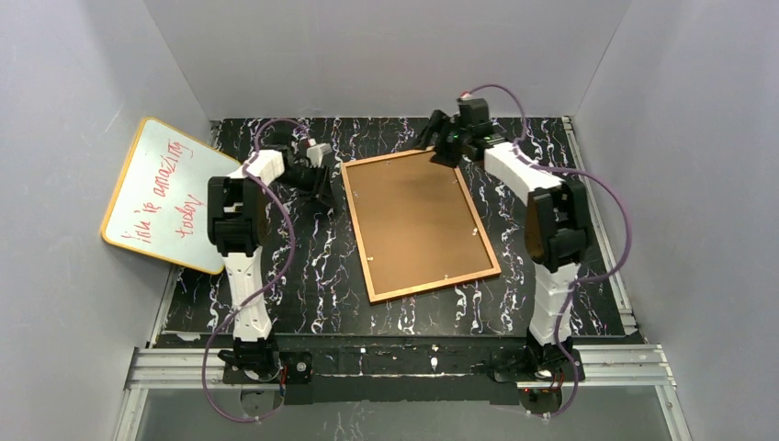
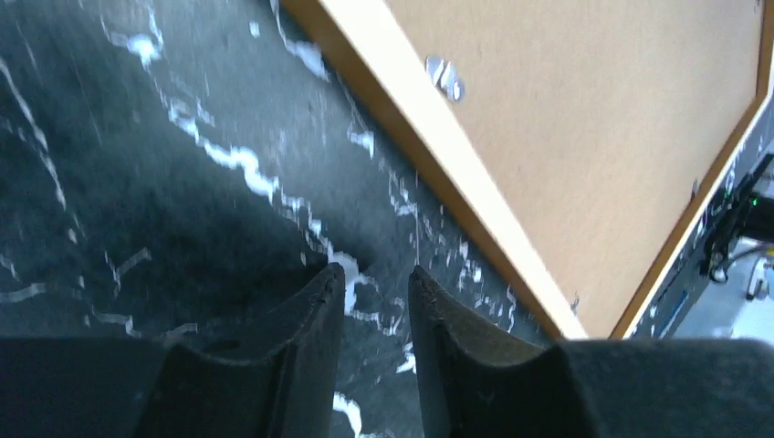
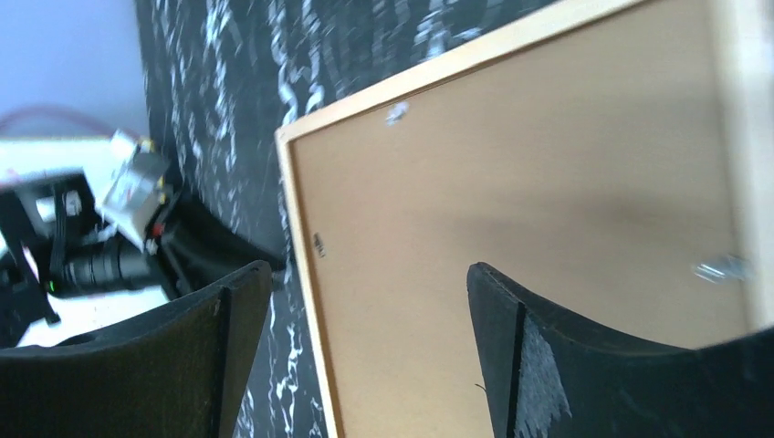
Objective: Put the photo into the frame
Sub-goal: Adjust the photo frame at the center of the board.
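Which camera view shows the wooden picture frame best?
The top external view: the frame lies back up, all four edges in sight. The left wrist view shows only some of the edges, a corner and part of the brown back; the right wrist view, one corner and part of the back.

- The top view is evenly lit from above and sharp; the pale walls [image 1: 386, 46] look soft grey.
- The arms throw only faint shadows on the dark marbled table [image 1: 321, 294].
- The whiteboard [image 1: 165, 197] is bright, but its red writing is readable.
- In the left wrist view the table's white veins are smeared by blur, and the frame [image 2: 593, 137] has a border washed almost white.
- A dark shadow lies just ahead of the left gripper [image 2: 376, 278].
- The right wrist view is soft everywhere; a dim shadow band crosses the frame's board above the right gripper [image 3: 367, 266].
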{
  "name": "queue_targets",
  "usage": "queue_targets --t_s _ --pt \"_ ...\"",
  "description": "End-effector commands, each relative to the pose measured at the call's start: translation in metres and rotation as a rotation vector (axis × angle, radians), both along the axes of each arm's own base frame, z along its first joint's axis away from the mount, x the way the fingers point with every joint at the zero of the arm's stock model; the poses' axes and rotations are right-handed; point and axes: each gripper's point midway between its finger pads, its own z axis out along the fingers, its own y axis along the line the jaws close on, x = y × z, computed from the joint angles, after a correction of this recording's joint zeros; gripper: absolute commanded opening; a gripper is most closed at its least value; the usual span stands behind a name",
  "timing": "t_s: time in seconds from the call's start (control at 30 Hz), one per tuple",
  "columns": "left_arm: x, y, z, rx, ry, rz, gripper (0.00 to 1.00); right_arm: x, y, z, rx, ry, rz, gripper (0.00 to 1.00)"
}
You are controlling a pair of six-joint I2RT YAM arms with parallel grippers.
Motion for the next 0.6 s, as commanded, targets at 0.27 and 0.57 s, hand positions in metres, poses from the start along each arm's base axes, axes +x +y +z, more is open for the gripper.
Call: queue_targets --t_s 0.27,0.57 --pt "0.057 -0.036 -0.001 0.084 -0.071 0.057 0.29 -0.02 0.141 -0.039 0.091 -0.03 0.478 0.84" --pt "0.054 -0.04 -0.01 0.085 -0.038 0.053 0.23 -0.025 0.164 -0.073 0.112 0.007 0.532 0.82"
